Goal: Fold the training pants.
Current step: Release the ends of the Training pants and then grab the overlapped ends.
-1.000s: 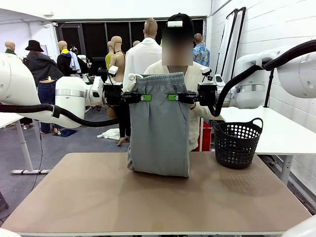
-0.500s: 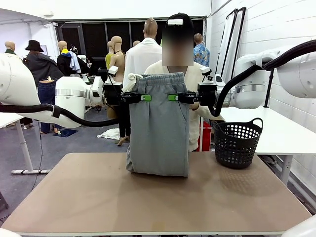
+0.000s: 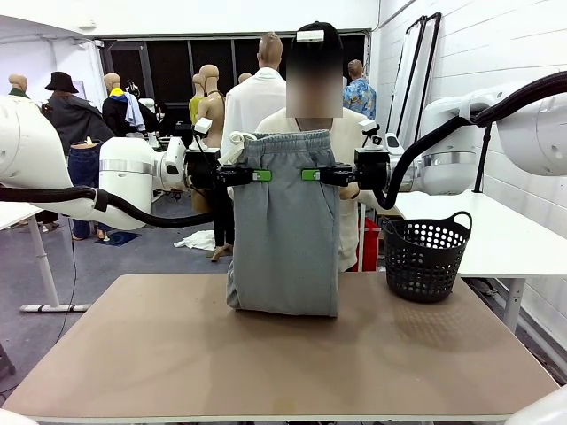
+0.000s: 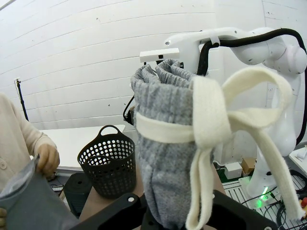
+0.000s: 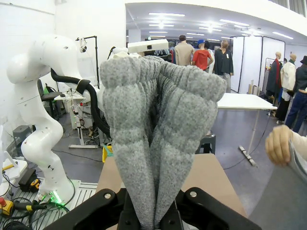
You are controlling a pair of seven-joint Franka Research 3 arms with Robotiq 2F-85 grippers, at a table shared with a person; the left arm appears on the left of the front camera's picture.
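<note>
Closed left gripper [image 3: 259, 175] and right gripper [image 3: 312, 175] pinch hanging light grey jersey training pants [image 3: 285, 239]; the soft fabric could slip free.

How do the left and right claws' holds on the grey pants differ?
The left claw enters from picture left, the right claw from the right. A cream drawstring dangles by the left claw; plain bunched grey waistband rises above the right claw. Both are shut on the training pants at equal height, hem held up by the person behind.
</note>
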